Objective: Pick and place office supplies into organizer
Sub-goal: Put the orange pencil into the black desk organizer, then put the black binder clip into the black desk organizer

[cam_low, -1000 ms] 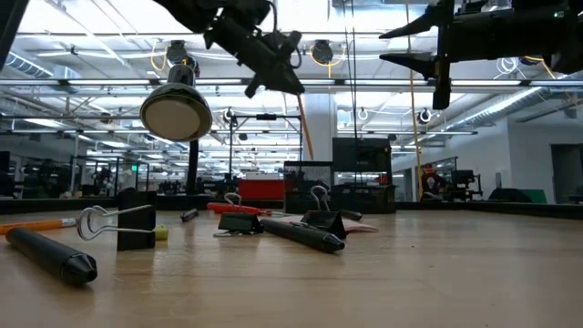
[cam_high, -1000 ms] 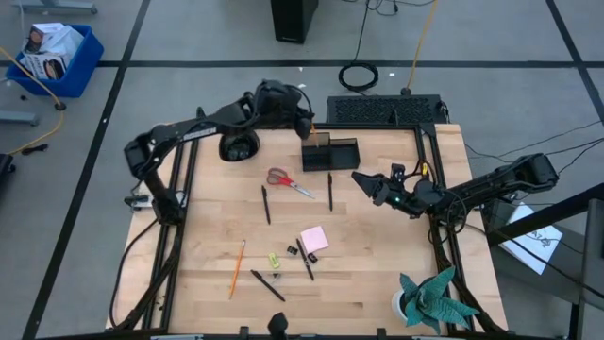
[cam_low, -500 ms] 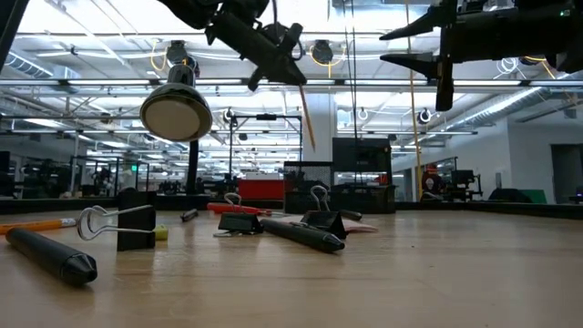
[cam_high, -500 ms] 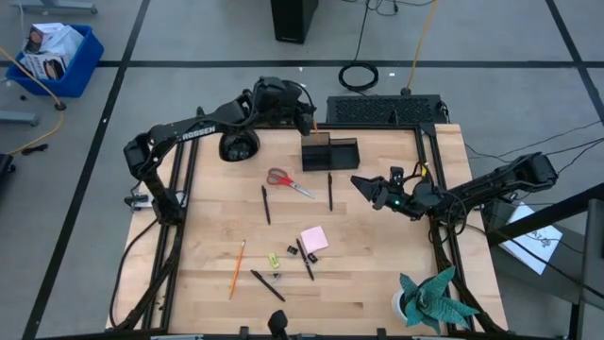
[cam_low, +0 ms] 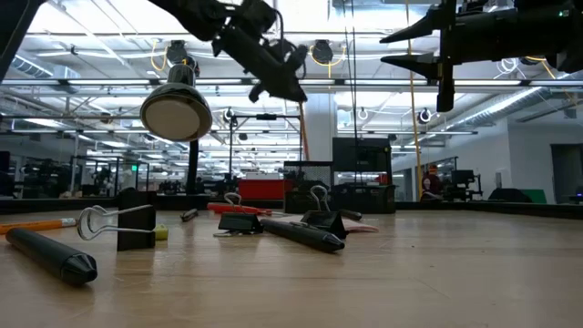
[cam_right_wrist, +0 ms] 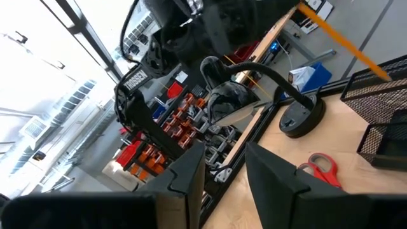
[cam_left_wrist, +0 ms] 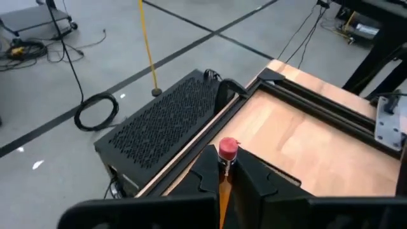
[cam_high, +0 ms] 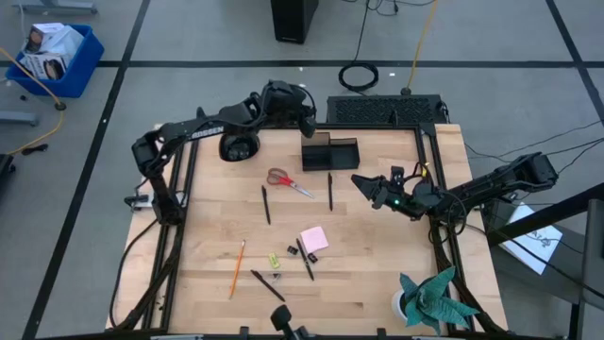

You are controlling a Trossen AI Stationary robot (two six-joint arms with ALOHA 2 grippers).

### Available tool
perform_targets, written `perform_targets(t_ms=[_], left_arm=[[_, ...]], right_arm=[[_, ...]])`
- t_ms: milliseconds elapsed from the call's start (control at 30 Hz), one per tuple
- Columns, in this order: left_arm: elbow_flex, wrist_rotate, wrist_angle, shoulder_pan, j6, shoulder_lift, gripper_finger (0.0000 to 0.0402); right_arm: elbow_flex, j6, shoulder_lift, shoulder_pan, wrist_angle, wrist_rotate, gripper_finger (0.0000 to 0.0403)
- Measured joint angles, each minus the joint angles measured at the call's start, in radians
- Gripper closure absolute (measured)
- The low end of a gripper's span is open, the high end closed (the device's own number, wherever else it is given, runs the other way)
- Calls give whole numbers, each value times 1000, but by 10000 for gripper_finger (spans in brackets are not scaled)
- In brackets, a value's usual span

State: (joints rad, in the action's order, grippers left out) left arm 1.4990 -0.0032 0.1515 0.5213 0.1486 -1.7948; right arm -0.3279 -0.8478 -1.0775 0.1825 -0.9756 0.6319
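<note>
Above table, left claw gripping pencil.

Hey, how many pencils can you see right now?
2. The loose pencil lies flat on the table, left arm's side. The held pencil is in the left claw near the organizer. I see none hidden.

— Anything legible here?

— One word only. My left arm carries "TROSSEN" in white capitals along its dark link, clear from my right wrist.

— And from overhead?

— The same white lettering shows on that arm, too small to spell out. The box in the blue bin on the floor has print I can't make out.
</note>
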Motion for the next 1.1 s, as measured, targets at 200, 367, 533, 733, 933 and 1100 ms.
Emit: perform_targets(t_ms=[200, 367, 533, 733, 933, 1100], left_arm=[[-2, -17, 2, -9, 4, -51, 365], [-2, -25, 6, -16, 7, -76, 362], [-2, -24, -6, -17, 54, -83, 360], [-2, 8, -30, -16, 42, -84, 331], [-2, 1, -11, -13, 96, -84, 249], [-2, 24, -24, -13, 129, -80, 200]], right_arm=[[0, 9, 0, 0, 2, 0, 298], [0, 20, 0, 0, 1, -1, 298], [0, 23, 0, 0, 1, -1, 298], [0, 23, 0, 0, 2, 0, 298], [0, 23, 0, 0, 2, -1, 298], [0, 37, 0, 0, 2, -1, 298]])
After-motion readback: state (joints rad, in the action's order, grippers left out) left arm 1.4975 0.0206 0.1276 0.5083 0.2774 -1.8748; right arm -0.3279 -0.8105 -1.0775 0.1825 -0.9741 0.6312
